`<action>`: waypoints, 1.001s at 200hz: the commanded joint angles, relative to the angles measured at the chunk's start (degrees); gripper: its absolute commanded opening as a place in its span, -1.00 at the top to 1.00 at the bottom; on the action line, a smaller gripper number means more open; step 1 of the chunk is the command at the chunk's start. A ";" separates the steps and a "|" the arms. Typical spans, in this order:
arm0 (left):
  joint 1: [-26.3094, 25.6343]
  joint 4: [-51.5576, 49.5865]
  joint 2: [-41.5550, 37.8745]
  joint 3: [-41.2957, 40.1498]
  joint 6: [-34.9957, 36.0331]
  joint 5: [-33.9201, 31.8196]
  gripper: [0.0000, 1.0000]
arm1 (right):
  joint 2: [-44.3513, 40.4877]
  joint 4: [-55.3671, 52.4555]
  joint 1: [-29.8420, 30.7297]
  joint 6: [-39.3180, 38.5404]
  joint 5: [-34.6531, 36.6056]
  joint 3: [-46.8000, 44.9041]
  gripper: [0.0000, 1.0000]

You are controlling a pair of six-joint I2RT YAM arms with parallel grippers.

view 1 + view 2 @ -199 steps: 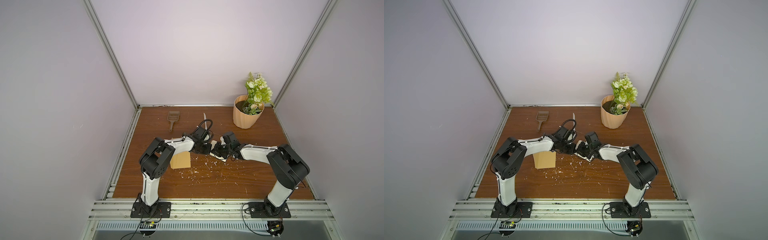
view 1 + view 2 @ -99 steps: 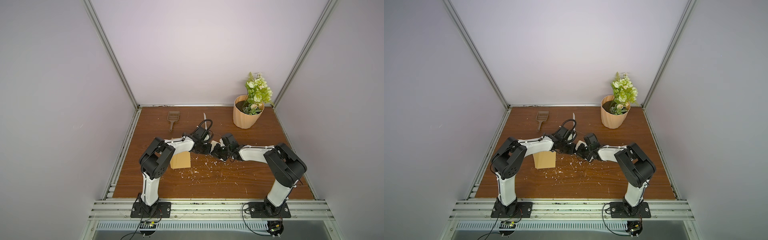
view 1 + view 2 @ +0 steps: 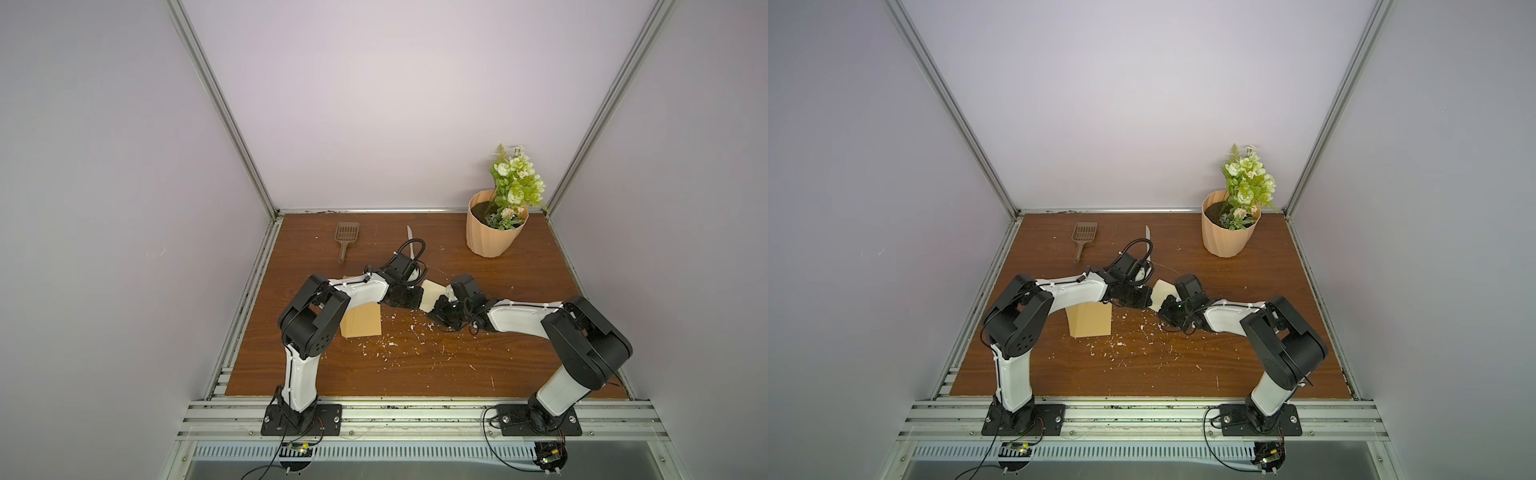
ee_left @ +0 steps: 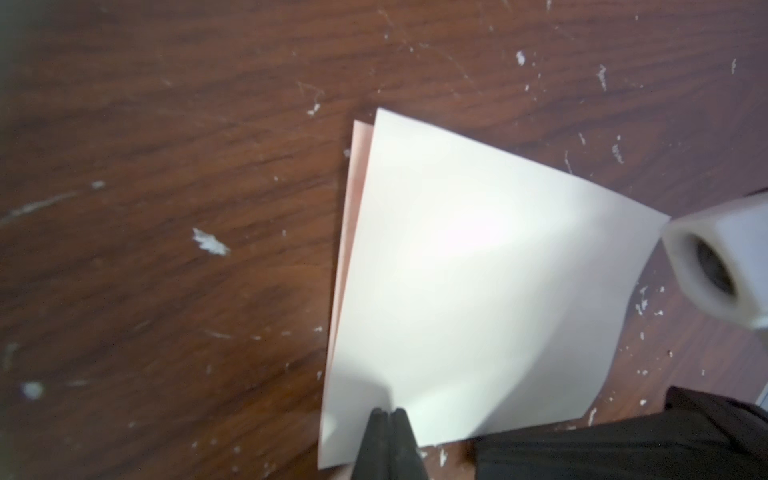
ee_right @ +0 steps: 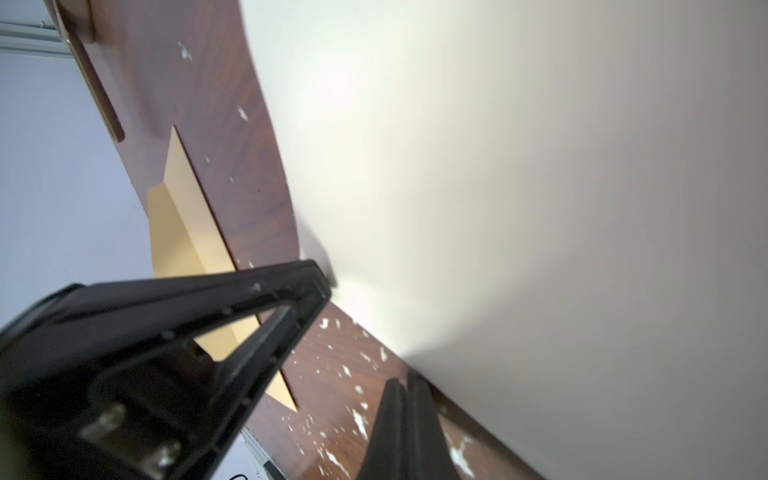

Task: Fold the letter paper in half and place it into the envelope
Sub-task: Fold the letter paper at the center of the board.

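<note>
The letter paper (image 3: 432,292) (image 3: 1162,292) is folded, cream, and sits mid-table between my two grippers. In the left wrist view its two layers (image 4: 478,270) gape a little along one side. My left gripper (image 4: 388,424) (image 3: 417,300) is shut, its tips resting on top of the sheet near one edge. My right gripper (image 5: 405,380) (image 3: 439,309) is also shut, its tips further along the same edge, where the sheet (image 5: 519,187) curves upward. No paper shows between either pair of jaws. The tan envelope (image 3: 361,323) (image 3: 1090,320) (image 5: 183,224) lies flat to the left, partly under my left arm.
A peach flower pot (image 3: 494,235) stands at the back right. A brown slotted scoop (image 3: 345,239) and a thin white blade (image 3: 410,245) lie at the back. White paper crumbs (image 3: 390,343) are scattered over the wooden table (image 3: 415,374).
My right arm's elbow has shifted slightly. Both grippers have stayed shut at the folded sheet, which has barely moved.
</note>
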 commanded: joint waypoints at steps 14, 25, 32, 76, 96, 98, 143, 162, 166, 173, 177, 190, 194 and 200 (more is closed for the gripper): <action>0.65 -7.96 2.26 -1.11 0.92 -3.42 1.00 | -3.04 -5.40 0.13 1.11 3.69 -4.07 1.00; 0.65 -7.98 2.25 -1.20 0.97 -3.47 1.00 | -3.60 -5.66 0.09 1.27 4.10 -4.75 1.00; 0.65 -8.03 2.17 -1.24 1.10 -3.58 1.00 | -3.96 -5.60 0.02 1.25 4.16 -5.04 1.00; 0.63 -8.32 2.16 -1.70 1.60 -3.89 1.00 | -3.31 -5.23 0.06 -1.32 2.51 -0.88 1.00; 0.65 -8.25 2.17 -1.70 1.60 -3.99 1.00 | -1.88 -6.93 0.35 -3.71 1.43 4.43 1.00; 0.65 -8.25 2.23 -1.66 1.64 -4.04 1.00 | -1.77 -7.03 0.37 -3.83 1.42 4.86 1.00; 0.65 -8.07 2.43 -1.73 1.26 -4.01 1.00 | 2.62 -8.86 0.37 -5.17 1.45 11.10 1.00; 0.65 -7.98 2.38 -1.81 1.03 -4.02 1.00 | 3.86 -7.56 0.37 -4.19 0.56 10.33 1.00; 0.64 -7.99 2.30 -1.81 0.98 -4.08 1.00 | 3.95 -7.26 0.37 -4.01 0.55 9.98 1.00; 0.58 -7.99 2.28 -1.90 0.98 -4.15 1.00 | 4.03 -6.77 0.37 -3.66 0.63 9.33 1.00; 0.64 -7.99 2.23 -1.91 0.98 -4.22 1.00 | 4.03 -6.55 0.37 -3.55 0.70 8.90 1.00; 0.64 -7.88 2.15 -2.17 0.93 -4.27 1.00 | 4.19 -5.89 0.34 -3.28 0.78 7.88 1.00; 0.64 -7.90 2.12 -2.25 0.86 -4.26 1.00 | 4.30 -5.92 0.37 -3.27 0.81 7.68 1.00; 0.65 -7.89 2.12 -2.34 0.82 -4.26 1.00 | 4.48 -5.69 0.38 -3.25 0.81 7.32 1.00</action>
